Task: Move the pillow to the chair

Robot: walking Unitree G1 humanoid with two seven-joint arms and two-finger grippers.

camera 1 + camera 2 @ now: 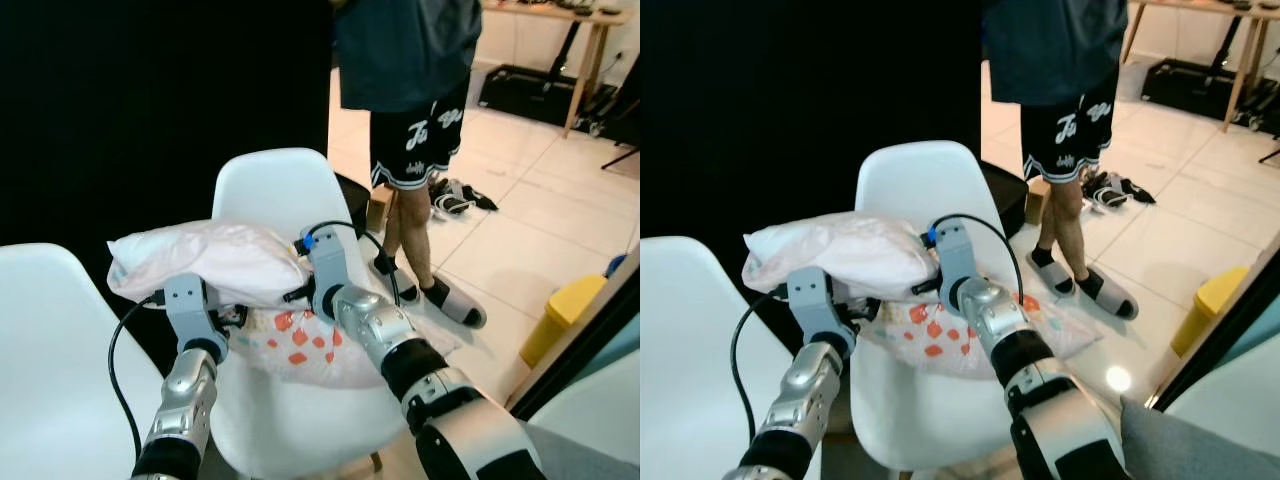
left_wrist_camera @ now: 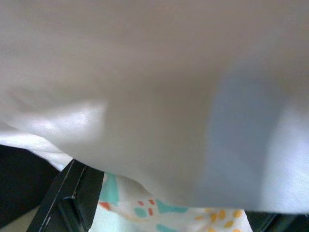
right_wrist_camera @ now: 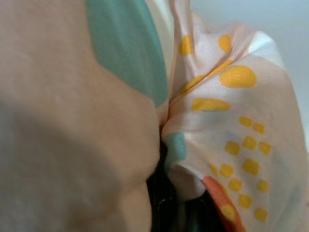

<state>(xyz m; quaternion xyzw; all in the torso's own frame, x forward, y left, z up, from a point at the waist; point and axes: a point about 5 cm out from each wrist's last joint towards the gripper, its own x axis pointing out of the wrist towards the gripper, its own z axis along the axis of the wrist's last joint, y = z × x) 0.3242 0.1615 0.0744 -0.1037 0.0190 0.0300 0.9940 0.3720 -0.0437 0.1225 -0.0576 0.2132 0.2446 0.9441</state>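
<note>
Both grippers are pressed into a pillow (image 1: 215, 262) held over the seat of a white chair (image 1: 290, 400). From the left eye, the left gripper (image 1: 222, 318) meets the pillow's lower left edge and the right gripper (image 1: 305, 285) its right end; the left fingers are wide apart below the pillow, the right ones are buried in fabric, so whether the right pair is apart or clamped cannot be told. The pillow is pale pink and plump, with a second pillow with red and orange spots lying beneath it on the seat. A second white chair (image 1: 50, 340) stands to the left. Behind, a person (image 1: 410, 120) in dark shorts and slippers stands on pale tiles, with a yellow bin (image 1: 565, 315) at the right. The right eye shows the same scene: pillow across the seat front, just ahead of the backrest, both arms reaching in. In the left wrist view, white fabric presses close to the lens, with two black fingers (image 2: 63, 198) below and a strip of teal and orange print between them. In the right wrist view, bunched cloth with teal shapes and yellow dots crowds the frame, gathered into a fold near the dark finger base. The pillow looks light, soft and easily squashed, with a smooth, possibly slippery cover; holding it at both ends, pinching deep into the filling rather than the loose cloth, seems the safest way to lower it.
</note>
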